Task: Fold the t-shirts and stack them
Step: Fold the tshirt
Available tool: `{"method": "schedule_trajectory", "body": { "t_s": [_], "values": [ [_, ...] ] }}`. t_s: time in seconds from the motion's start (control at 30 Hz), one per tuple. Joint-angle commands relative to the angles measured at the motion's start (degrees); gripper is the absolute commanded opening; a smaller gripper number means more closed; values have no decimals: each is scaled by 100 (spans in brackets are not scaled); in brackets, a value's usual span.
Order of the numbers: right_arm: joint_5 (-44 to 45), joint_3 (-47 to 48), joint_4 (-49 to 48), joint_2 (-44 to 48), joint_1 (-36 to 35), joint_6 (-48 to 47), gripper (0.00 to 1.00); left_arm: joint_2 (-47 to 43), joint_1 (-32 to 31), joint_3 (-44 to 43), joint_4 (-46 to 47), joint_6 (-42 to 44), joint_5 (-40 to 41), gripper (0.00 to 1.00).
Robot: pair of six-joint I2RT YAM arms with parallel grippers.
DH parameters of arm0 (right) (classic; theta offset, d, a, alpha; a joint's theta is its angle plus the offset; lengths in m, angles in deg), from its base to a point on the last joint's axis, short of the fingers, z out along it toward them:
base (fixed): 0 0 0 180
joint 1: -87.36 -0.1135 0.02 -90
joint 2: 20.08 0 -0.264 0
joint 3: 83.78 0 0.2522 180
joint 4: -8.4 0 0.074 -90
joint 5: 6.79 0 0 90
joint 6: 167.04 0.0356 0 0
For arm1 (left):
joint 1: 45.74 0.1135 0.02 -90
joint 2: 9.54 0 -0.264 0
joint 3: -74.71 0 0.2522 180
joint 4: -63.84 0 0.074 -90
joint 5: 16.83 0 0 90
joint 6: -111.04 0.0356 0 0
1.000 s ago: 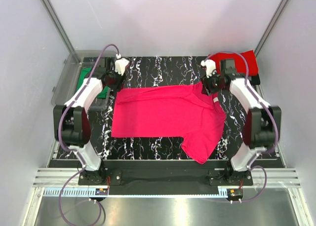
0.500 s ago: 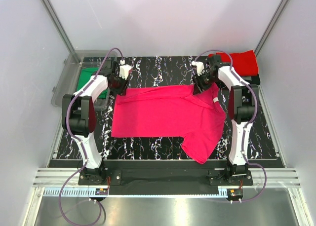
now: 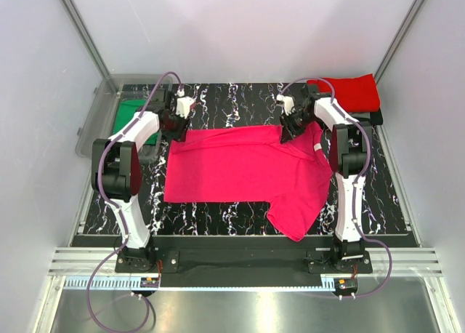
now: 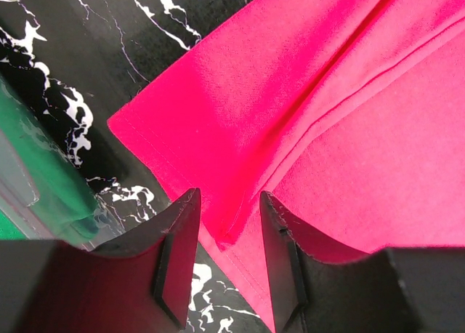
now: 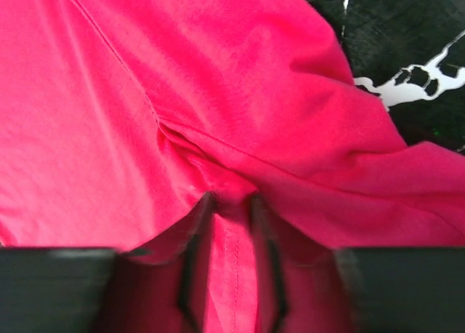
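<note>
Jaws: left gripper point(image 4: 229, 202) apart astride the pink shirt point(image 3: 240, 169) hem, right gripper point(image 5: 229, 202) still closing on it. Close left, then lift evenly.

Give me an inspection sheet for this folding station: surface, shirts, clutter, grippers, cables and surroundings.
Surface: black marbled table.
Job's things: pink t-shirt spread flat at centre; red t-shirt at far right corner; green t-shirt inside the clear bin, far left.
Clutter: nothing seen.
Grippers: left gripper straddles the pink shirt's far-left corner, grip unclear; right gripper still closing on its far-right edge.
Cables: purple cables loop over both arms.
Surroundings: white walls, metal frame.
</note>
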Motion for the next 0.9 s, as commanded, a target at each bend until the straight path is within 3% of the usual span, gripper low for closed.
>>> {"method": "schedule_trajectory", "body": {
  "t_s": [0.0, 0.07, 0.17, 0.37, 0.47, 0.5, 0.7, 0.87],
  "values": [
    [-220, 314, 105, -43, -79, -70, 30, -217, -59, 51, 109, 78, 70, 43],
    [-220, 332, 105, 0, -106, -52, 20, -252, -77, 69, 100, 96, 79, 43],
    [-194, 139, 96, 297, -176, -78, 12, -349, -95, 113, 109, 96, 53, 43],
    [-115, -573, 87, 1150, -535, -70, 11, -595, -95, 227, 205, 166, -9, 43],
    [60, -1056, 44, 1554, -825, -26, 15, -674, -95, 218, 197, 166, 0, 43],
    [131, -1353, 0, 1660, -1035, -8, 23, -709, -95, 236, 197, 166, -8, 43],
    [921, -2356, -360, 2610, -1521, 36, 46, -903, -95, 332, 197, 105, -158, 44],
    [1495, -2437, -598, 2725, -1197, -18, 43, -754, -112, 158, 56, 61, -254, 45]
  ]
}}
